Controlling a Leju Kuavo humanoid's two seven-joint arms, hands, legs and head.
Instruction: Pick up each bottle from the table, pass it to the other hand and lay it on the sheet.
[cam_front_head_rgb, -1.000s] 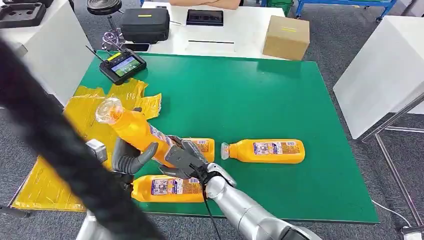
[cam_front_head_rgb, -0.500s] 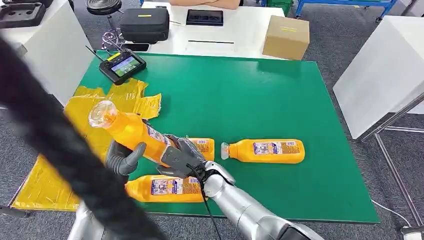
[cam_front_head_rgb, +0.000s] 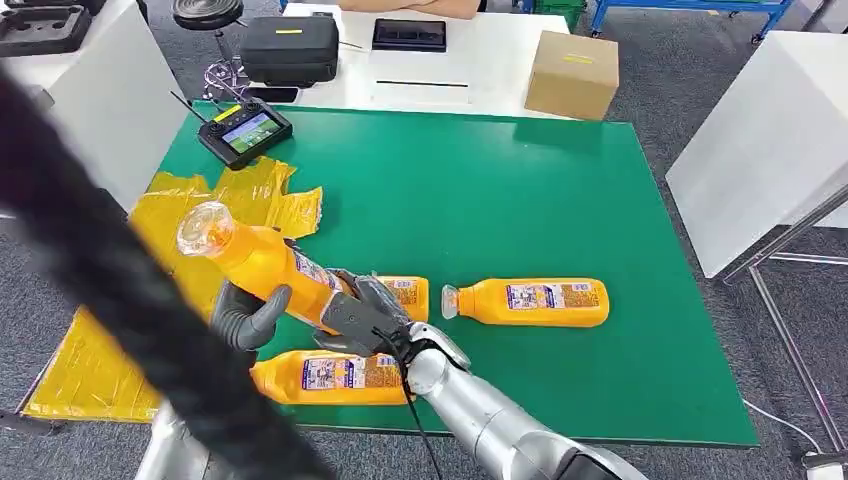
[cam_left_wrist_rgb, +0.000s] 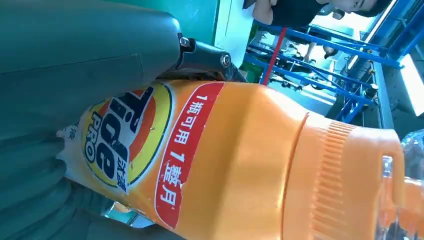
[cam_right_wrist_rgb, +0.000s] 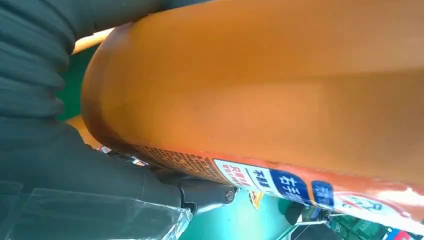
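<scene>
Both hands, left (cam_front_head_rgb: 245, 318) and right (cam_front_head_rgb: 362, 318), are clasped on one raised bottle (cam_front_head_rgb: 262, 262) above a green table (cam_front_head_rgb: 520, 190); grey carpet (cam_front_head_rgb: 650, 60) is seen beyond.

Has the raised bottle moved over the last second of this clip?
Yes. The raised bottle, held by both hands, shifted left: its clear cap now sits further over the yellow sheet, away from the sheet's torn edge.

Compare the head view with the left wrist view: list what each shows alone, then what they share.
Head view alone: the yellow sheet, three lying bottles, the right hand. Left wrist view alone: the label's red band, blue racks behind. Shared: the green table, the held bottle and the left hand gripping it.
</scene>
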